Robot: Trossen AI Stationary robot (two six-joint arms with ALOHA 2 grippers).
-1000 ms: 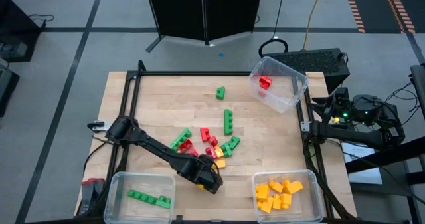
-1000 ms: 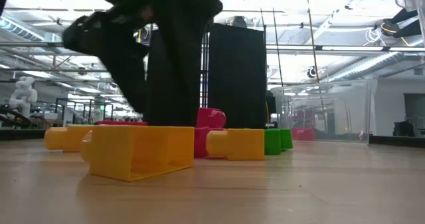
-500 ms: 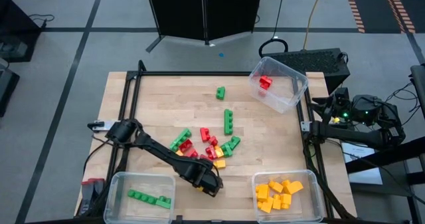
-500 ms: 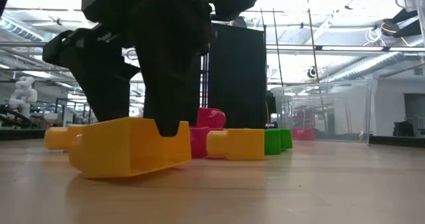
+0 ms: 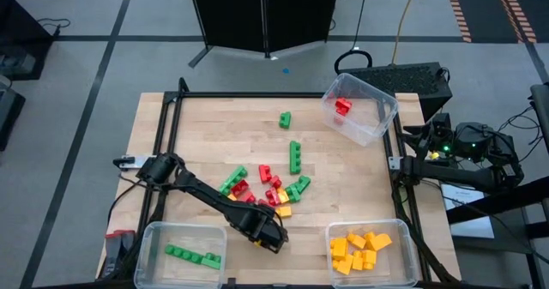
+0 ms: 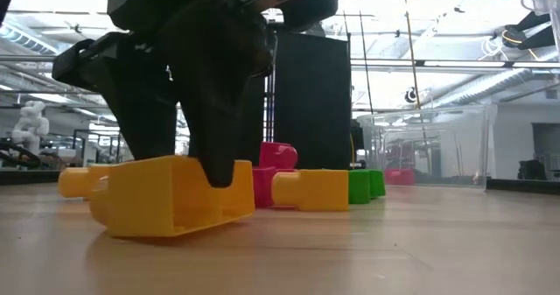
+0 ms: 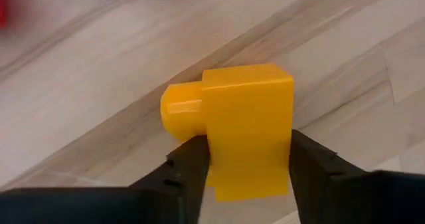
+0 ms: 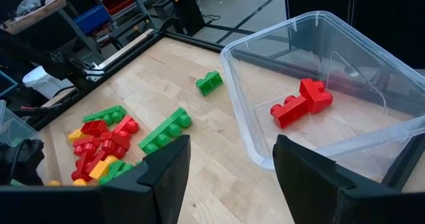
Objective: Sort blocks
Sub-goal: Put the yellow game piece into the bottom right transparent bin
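My left gripper [image 5: 268,236] points down near the table's near edge, between the two near bins, shut on a yellow block [image 7: 246,124] that also shows close up in the low view [image 6: 157,199]. A pile of red, green and yellow blocks [image 5: 270,189] lies at the table's middle, with two green blocks [image 5: 294,156] [image 5: 284,119] lying apart toward the far edge. My right gripper [image 8: 232,164] waits open beyond the table's right edge, facing the bin with a red block [image 8: 302,101]. My left gripper pinches the yellow block's two opposite side faces [image 7: 216,164] between its two fingers, at the end away from the block's stud [image 7: 179,108]. The fingers [image 6: 214,146] come from above, pointing down. The block sits tilted, one lower edge [image 6: 114,229] on the table and the other end raised.
A clear bin [image 5: 150,237] with green blocks stands at the near left, a bin [image 5: 403,237] with yellow blocks at the near right, and a tilted bin [image 5: 377,100] with a red block at the far right. A black frame [image 5: 171,126] runs along the table's left and far edges.
My left gripper has come down over the yellow block. The block, which lay flat on the table, now sits tipped between the fingers, with one end raised off the wood.
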